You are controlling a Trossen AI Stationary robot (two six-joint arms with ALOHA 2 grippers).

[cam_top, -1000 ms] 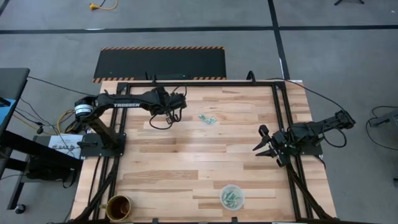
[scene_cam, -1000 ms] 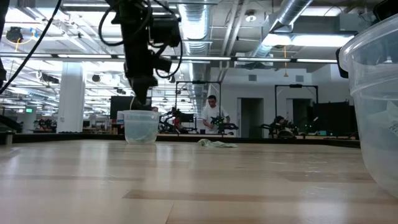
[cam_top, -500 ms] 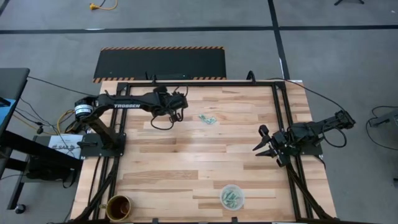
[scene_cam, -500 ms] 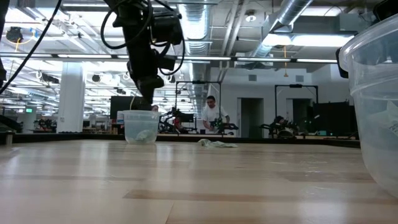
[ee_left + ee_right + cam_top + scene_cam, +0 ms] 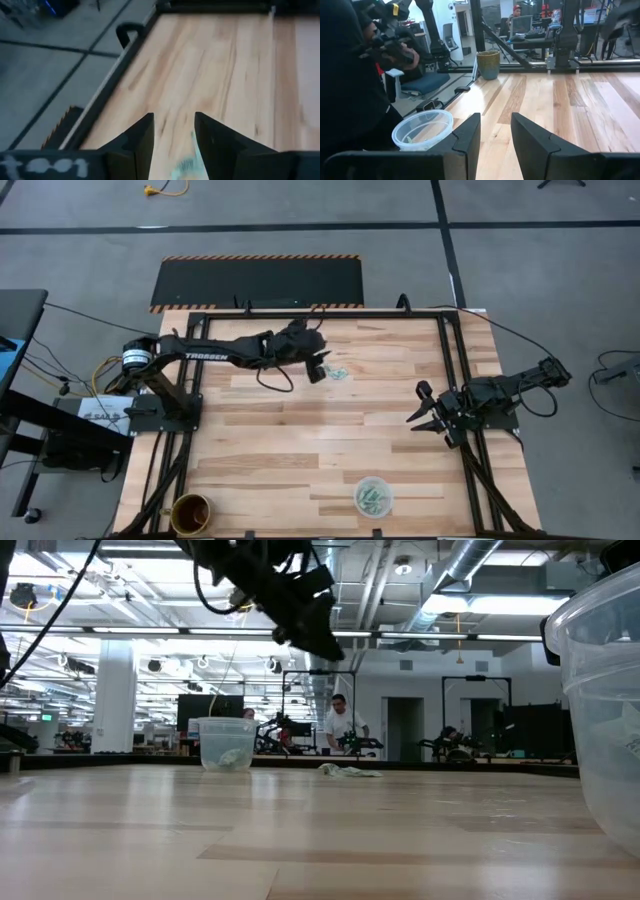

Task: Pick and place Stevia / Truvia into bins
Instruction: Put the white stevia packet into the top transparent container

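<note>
Brown cup (image 5: 190,514) far off; left hand (image 5: 318,366) unclenched nr packets (image 5: 335,371).

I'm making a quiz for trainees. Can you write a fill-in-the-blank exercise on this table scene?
1. The left gripper hovers beside the loose ____ packets.
2. The right gripper waits at the table's ____ edge.
3. The near clear cup holds ____.
4. The brown cup is at the table's near-____ corner.

Missing words: green; right; packets; left
</note>
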